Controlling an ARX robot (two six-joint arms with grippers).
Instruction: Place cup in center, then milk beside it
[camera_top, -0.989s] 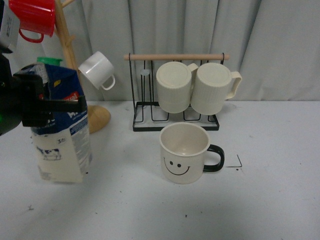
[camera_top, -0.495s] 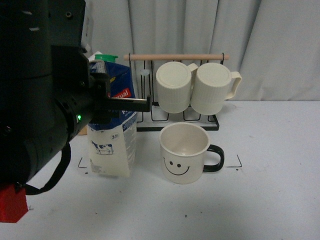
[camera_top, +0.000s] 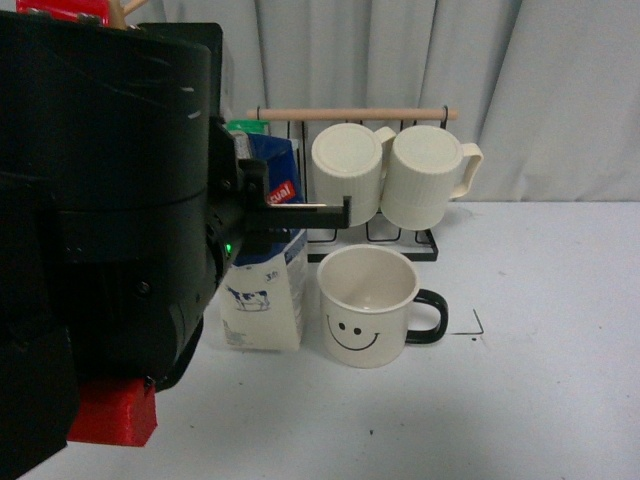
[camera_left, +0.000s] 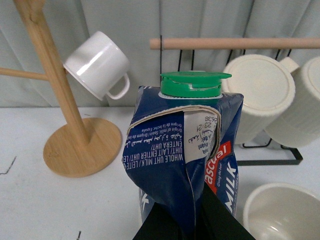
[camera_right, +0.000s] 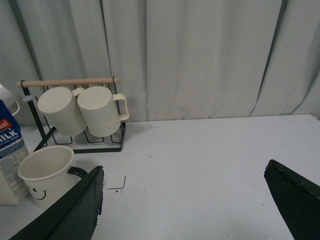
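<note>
The cup (camera_top: 368, 305), a cream mug with a smiley face and a black handle pointing right, stands upright in the center (camera_top: 400, 390), with a black corner mark (camera_top: 475, 325) to its right. My left gripper (camera_top: 285, 205) is shut on the top fold of the milk (camera_top: 265, 300), holding it upright close to the cup's left side. I cannot tell whether its base touches the table. In the left wrist view the fingers (camera_left: 220, 220) pinch the milk (camera_left: 185, 150) below its green cap, with the cup (camera_left: 282, 215) alongside. My right gripper (camera_right: 182, 200) is open and empty, right of the cup (camera_right: 45, 172).
A black wire rack (camera_top: 350, 245) with two ribbed cream mugs (camera_top: 430, 175) stands just behind the cup. A wooden mug tree (camera_left: 65, 100) with a small white mug (camera_left: 97, 65) stands at the back left. My left arm (camera_top: 100, 250) hides the left of the front view.
My left arm has carried the milk from the table's left side rightward to just left of the cup. The cup has not moved.
</note>
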